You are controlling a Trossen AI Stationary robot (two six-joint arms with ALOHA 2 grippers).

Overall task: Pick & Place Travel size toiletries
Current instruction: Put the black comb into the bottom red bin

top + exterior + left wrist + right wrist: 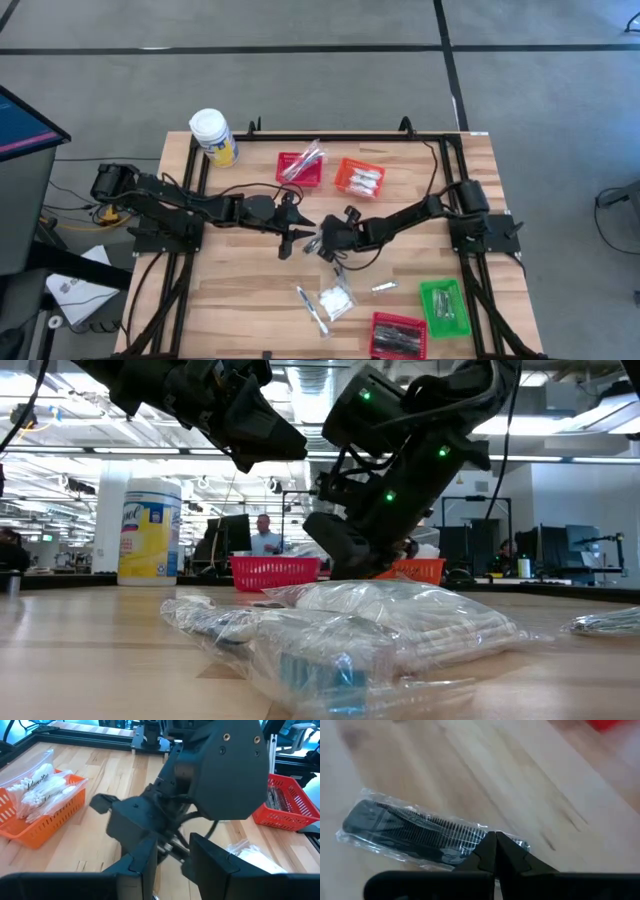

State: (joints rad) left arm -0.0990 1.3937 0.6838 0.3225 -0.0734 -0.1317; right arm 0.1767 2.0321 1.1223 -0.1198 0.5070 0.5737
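Observation:
My right gripper [495,851] is shut on a clear-wrapped black comb [410,832] above the table's middle [322,243]. My left gripper [295,235] is open and faces it closely from the left. In the left wrist view its fingers [142,865] frame the right gripper's head [220,775]. A pile of clear-wrapped packets [335,298] lies flat on the table nearer the front edge and fills the low view [380,625]. A slim silver stick [385,288] lies to its right. My right gripper pinches the comb's clear wrapper at one end [512,842] between its two fingertips. The comb sticks out to one side of the fingers, across their line. It seems to be clear of the table, which shows blurred behind it.
At the far side stand a red basket [300,167] with clear packets and an orange basket [360,178] with white swabs. A green basket [445,305] and another red basket [398,335] sit near the front right. A white-lidded yellow jar [212,135] stands at the far left corner.

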